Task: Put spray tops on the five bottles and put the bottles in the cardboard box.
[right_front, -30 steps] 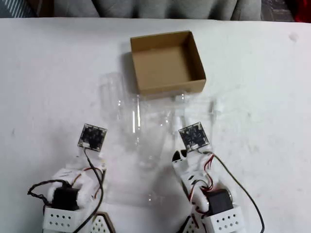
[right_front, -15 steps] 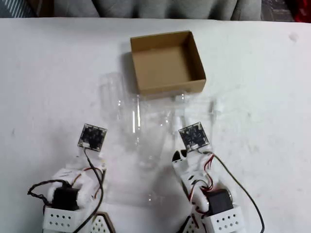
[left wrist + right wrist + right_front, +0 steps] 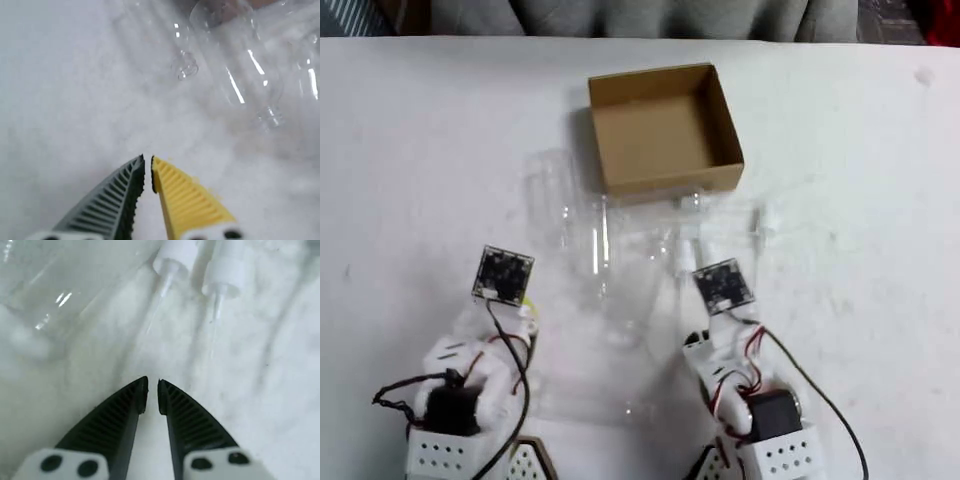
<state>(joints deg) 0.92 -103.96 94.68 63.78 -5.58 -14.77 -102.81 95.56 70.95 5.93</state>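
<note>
Several clear plastic bottles (image 3: pixel 601 247) lie on their sides on the white table, in front of the open, empty cardboard box (image 3: pixel 665 128). In the left wrist view, two bottles (image 3: pixel 240 65) point their open necks toward my left gripper (image 3: pixel 148 163). It is shut on nothing and hovers over bare table short of them. White spray tops (image 3: pixel 172 260) with thin dip tubes lie just ahead of my right gripper (image 3: pixel 152 386), which is also shut and empty. A bottle (image 3: pixel 65 280) lies beside those tops. The left arm (image 3: pixel 503 275) and right arm (image 3: pixel 723 287) flank the bottles.
More spray tops (image 3: pixel 760 222) lie near the box's front right corner. The table (image 3: pixel 860 180) is white and bare to the far left and right. Both arm bases (image 3: pixel 445 440) stand at the near edge.
Both arms have shifted slightly: the left wrist has moved a little up and to the left, and the right wrist a little back from the spray tops. Bottles and box have not moved.
</note>
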